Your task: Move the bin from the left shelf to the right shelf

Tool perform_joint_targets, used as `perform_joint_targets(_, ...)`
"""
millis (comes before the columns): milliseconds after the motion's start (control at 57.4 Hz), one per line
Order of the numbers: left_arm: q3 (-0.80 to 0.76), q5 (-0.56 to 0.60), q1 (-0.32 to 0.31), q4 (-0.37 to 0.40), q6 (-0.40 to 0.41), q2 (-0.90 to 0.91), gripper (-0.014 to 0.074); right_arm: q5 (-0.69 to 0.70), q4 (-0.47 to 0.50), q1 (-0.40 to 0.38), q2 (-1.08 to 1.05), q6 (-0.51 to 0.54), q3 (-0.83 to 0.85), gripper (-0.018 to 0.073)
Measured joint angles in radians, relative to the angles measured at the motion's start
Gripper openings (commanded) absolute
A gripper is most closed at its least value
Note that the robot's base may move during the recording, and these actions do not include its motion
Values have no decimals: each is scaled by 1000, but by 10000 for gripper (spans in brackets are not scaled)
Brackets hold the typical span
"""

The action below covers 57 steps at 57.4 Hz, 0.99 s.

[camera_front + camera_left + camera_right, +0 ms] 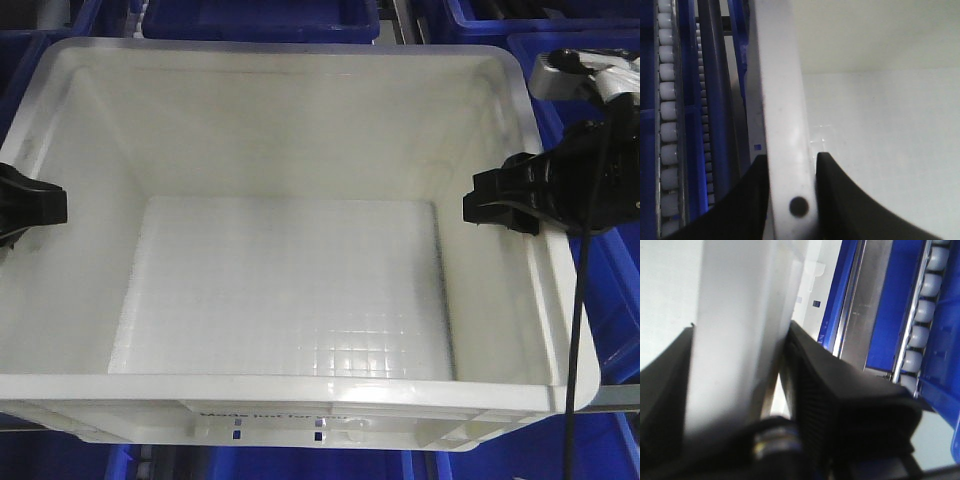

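White plastic tote bin (pixel 300 392), dark blue bins (pixel 260 18) behind it, left tool (pixel 52 205) clamps the bin's left rim, right tool (pixel 482 206) clamps its right rim

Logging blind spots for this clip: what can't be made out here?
Front view: left gripper mostly cut off by the frame edge.
Front view: print on the bin foreshortened, barely legible.
Right wrist view: right gripper blurred, too close.
Front view: shelf beneath hidden by the bin itself.
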<state>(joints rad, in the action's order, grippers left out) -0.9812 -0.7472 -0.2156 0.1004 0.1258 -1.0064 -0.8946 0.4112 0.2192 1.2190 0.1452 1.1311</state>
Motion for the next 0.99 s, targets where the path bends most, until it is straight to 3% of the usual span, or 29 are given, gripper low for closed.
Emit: perform_joint_targets(993,0,0,0,0,0,0,-6,0,0,0,0,0,0,-4)
